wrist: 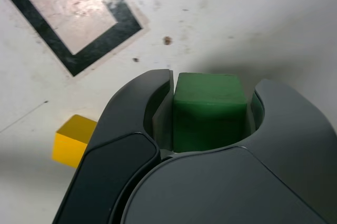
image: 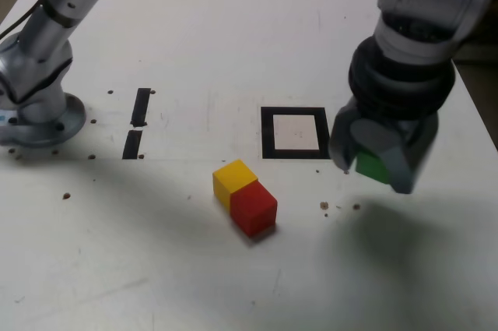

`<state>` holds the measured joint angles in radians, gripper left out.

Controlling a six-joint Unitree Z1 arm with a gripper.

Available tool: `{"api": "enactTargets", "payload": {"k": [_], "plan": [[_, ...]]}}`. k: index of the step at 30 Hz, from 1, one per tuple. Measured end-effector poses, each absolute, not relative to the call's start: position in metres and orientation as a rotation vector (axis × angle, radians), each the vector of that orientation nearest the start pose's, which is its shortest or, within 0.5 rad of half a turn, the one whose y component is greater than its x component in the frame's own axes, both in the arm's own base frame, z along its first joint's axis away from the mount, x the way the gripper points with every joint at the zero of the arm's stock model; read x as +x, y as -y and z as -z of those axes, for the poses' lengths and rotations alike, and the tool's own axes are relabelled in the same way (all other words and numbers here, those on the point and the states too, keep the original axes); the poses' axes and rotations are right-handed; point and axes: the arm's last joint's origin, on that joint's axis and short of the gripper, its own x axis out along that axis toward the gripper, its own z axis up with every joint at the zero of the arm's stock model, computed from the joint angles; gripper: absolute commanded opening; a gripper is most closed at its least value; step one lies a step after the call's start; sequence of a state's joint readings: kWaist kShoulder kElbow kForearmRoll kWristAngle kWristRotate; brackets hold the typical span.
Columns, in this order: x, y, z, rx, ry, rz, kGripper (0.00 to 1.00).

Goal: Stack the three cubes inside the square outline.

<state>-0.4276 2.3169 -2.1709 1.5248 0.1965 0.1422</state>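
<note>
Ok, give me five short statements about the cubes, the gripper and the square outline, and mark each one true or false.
1. The gripper is shut on the green cube. True.
2. The square outline already holds a cube. False: its pale centre is bare.
3. The yellow cube and the red cube touch each other on the table. True.
4. The red cube sits on top of the yellow cube. False: they lie side by side on the table.
5. In the exterior view, the green cube is to the left of the square outline. False: it is to the right.

Green cube [image: 373,166] mostly hidden inside tool [image: 379,161].
</note>
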Motion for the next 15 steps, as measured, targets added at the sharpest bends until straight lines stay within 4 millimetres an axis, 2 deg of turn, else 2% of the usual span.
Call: {"api": "enactTargets", "payload": {"k": [10,13,15], "plan": [[0.423,0.176,-0.245,0.616,-1.631,0.299,0.11],[0.426,0.174,-0.241,0.612,-1.637,0.298,0.16],[0.429,0.171,-0.237,0.604,-1.645,0.296,0.22]]}}
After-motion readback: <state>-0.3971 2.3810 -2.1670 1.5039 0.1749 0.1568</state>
